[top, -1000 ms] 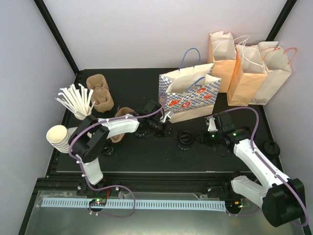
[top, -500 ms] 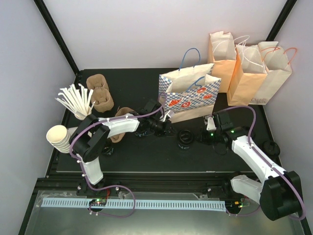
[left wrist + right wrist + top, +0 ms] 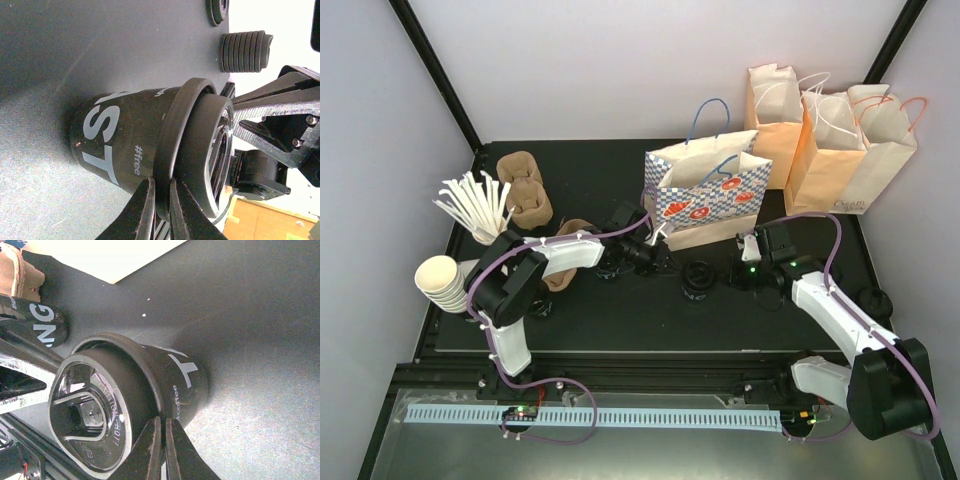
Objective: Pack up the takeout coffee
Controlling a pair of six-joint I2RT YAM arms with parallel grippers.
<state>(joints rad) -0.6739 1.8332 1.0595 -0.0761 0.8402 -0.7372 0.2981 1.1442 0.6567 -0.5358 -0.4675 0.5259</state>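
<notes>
Takeout coffee (image 3: 698,281) upright on surface (image 3: 620,315), between both hands. Left hand (image 3: 667,263): fingers nearly together, gripping the cup's lid rim. Right hand (image 3: 733,278): fingers nearly together. Patterned bag (image 3: 710,195) just behind cup. Bare surface runs toward near edge. Plain bags (image 3: 825,140) at far right corner.

"#free" on the coffee cup (image 3: 117,145)

You'll find the takeout coffee (image 3: 699,279) upright on the black table (image 3: 620,320), lid on, white lettering on its black side, near the patterned bag (image 3: 705,200)
</notes>
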